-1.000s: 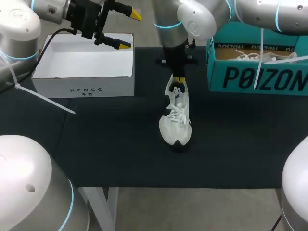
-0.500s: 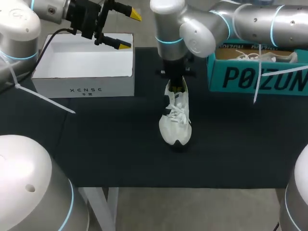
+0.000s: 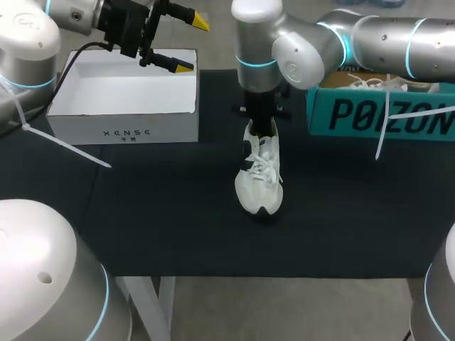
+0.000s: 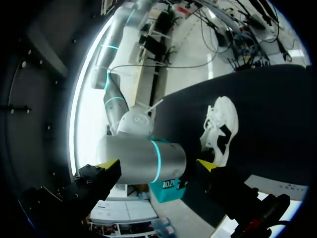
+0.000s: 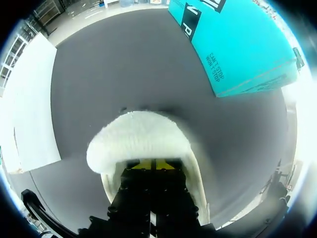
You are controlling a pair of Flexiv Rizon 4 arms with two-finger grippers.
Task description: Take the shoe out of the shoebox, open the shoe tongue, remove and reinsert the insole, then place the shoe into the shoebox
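At the middle of the desk my right gripper sits pinched narrow, half hidden inside the shoe; my left gripper gapes wide above the white box.

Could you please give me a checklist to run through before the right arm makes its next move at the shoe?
1. Shoe out of the boxes, standing on its sole on the black mat: ok.
2. Right gripper down in the shoe's opening, fingers together: ok.
3. Tongue or insole pinched between those fingers: cannot tell.
4. Left gripper open, empty, over the white box, well apart from the shoe: ok.
5. Teal shoebox open on top: ok; another shoe lies in it.
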